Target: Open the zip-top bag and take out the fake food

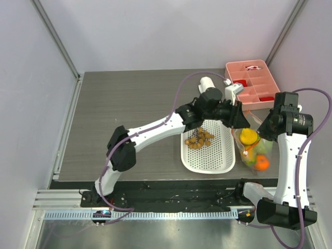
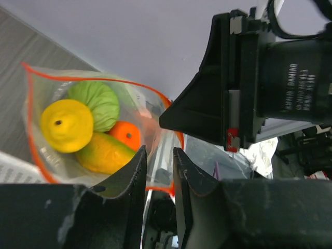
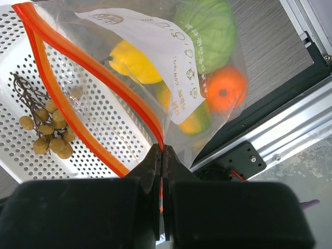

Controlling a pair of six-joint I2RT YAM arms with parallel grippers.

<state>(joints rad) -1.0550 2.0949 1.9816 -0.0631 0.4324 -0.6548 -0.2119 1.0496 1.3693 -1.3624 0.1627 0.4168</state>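
The zip-top bag [image 1: 252,150] hangs at the right of the white basket, its orange-red mouth held open. Inside it, the left wrist view shows a yellow lemon [image 2: 66,125], a green fruit [image 2: 98,104], an orange [image 2: 127,135] and a mango [image 2: 102,153]. My right gripper [image 3: 162,149] is shut on the bag's zip strip [image 3: 98,78]; it also shows from above [image 1: 260,132]. My left gripper [image 2: 160,151] is narrowly open, with nothing between its jaws; it also shows from above [image 1: 238,123]. The brown grapes [image 1: 199,139] lie in the basket.
The white perforated basket [image 1: 218,161] lies left of the bag at the table's front. A pink compartment tray [image 1: 254,78] stands at the back right. The right arm's body [image 2: 270,78] is close beside my left gripper. The table's metal front rail [image 3: 290,124] runs below the bag.
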